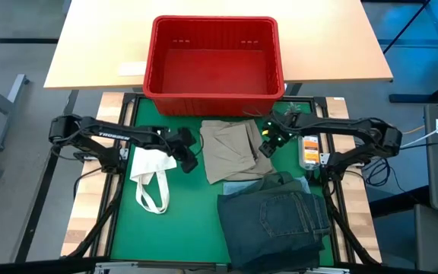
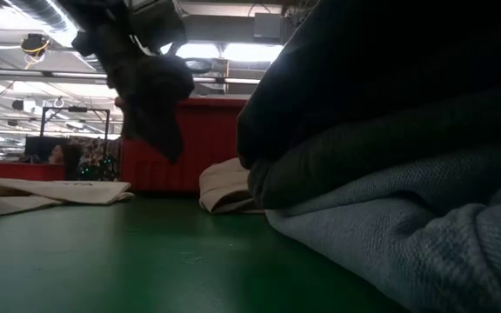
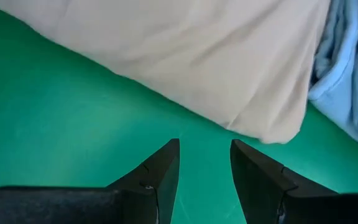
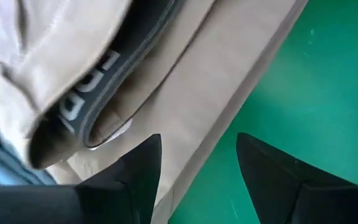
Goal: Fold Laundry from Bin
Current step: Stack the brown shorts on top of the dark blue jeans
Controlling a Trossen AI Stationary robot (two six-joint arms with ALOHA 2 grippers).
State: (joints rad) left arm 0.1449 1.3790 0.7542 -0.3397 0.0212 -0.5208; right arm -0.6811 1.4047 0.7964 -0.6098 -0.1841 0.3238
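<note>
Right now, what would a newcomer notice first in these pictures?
First the big red bin, empty, at the table's far edge. Next the khaki garment on the green mat, with the left claw and right claw open at its two sides. Dark folded jeans lie nearest the front.

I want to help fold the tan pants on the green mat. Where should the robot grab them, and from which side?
Probably the two outer edges of the khaki garment, one from each side. It lies flat between the arms: the left gripper hovers open just off its left edge and the right gripper is open over its right edge, above the waistband. Both edges look free to pinch.
</note>
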